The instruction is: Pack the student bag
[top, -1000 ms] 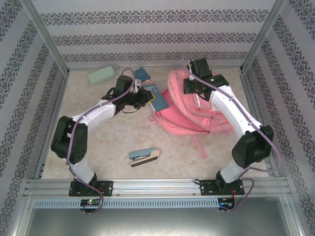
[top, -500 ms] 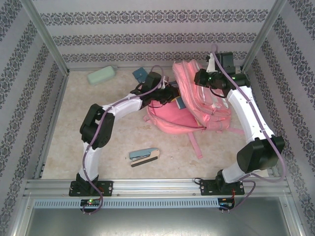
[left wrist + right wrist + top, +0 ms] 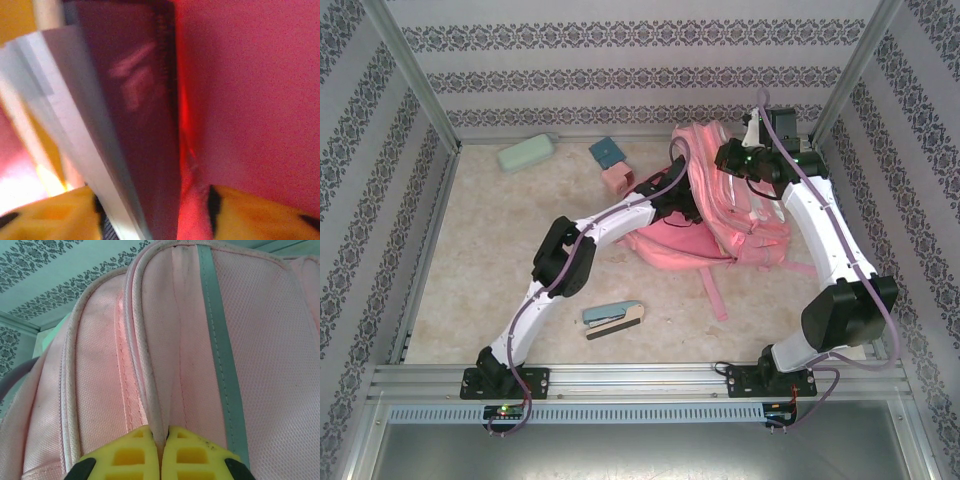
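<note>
The student bag (image 3: 752,228), a big pink backpack, lies at the right of the table with its top held up. My right gripper (image 3: 161,437) is shut on a fold of its pink fabric (image 3: 155,365) beside a grey trim stripe. My left arm reaches across into the bag's mouth. Inside, my left gripper (image 3: 150,202) stands open, its yellow fingers (image 3: 260,215) wide apart. A thin book (image 3: 135,125) with a dark cover and white page edges stands between them, near the left finger. Pink lining (image 3: 250,90) fills the right side.
A pale green case (image 3: 525,153) lies at the back left. A blue item (image 3: 608,152) and a small pink box (image 3: 618,178) sit near the back middle. A stapler (image 3: 612,316) lies at the front centre. The bag's strap (image 3: 715,290) trails toward the front.
My left arm carried the book from the table rightwards into the bag and its jaws have opened. My right arm raised the bag's top, then stayed still.
</note>
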### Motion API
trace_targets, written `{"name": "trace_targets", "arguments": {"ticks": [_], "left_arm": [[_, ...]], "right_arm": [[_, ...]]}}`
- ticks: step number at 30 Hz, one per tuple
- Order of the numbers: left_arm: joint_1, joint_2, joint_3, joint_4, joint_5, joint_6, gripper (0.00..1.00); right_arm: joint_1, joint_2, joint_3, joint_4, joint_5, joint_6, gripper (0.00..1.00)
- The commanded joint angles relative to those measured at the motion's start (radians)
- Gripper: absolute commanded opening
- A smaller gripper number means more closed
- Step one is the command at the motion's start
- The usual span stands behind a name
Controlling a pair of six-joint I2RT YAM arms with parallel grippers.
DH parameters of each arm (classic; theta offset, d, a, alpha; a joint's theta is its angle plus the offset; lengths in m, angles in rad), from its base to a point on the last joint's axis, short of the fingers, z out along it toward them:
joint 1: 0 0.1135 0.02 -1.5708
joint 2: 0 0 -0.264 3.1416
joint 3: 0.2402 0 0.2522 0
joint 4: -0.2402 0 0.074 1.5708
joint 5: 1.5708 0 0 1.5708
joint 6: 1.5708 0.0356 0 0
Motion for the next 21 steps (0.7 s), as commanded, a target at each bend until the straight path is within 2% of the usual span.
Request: {"name": "trace_targets", "arguments": {"ticks": [1, 9, 12, 15, 21], "left_arm": [[-0.010, -0.017, 0.037, -0.156, -0.045, 0.076, 0.67], [0.022, -0.166, -0.045, -0.253, -0.117, 0.189, 0.72], [0.036, -0.282, -0.172, -0.226, -0.103, 0.230, 0.72], [0.057, -0.426, -0.329, -0.208, -0.134, 0.265, 0.72], [0.169, -0.648, -0.535, -0.263, -0.192, 0.327, 0.72]], "right_arm": [[-0.006, -0.075, 0.001, 0.143, -0.050, 0.023, 0.00], [-0.022, -0.102, -0.062, 0.131, 0.016, -0.003, 0.00], [-0.024, -0.113, -0.106, 0.120, 0.060, -0.034, 0.00], [-0.028, -0.123, -0.173, 0.131, 0.101, -0.058, 0.00], [-0.029, -0.108, -0.269, 0.154, 0.073, -0.096, 0.00]]}}
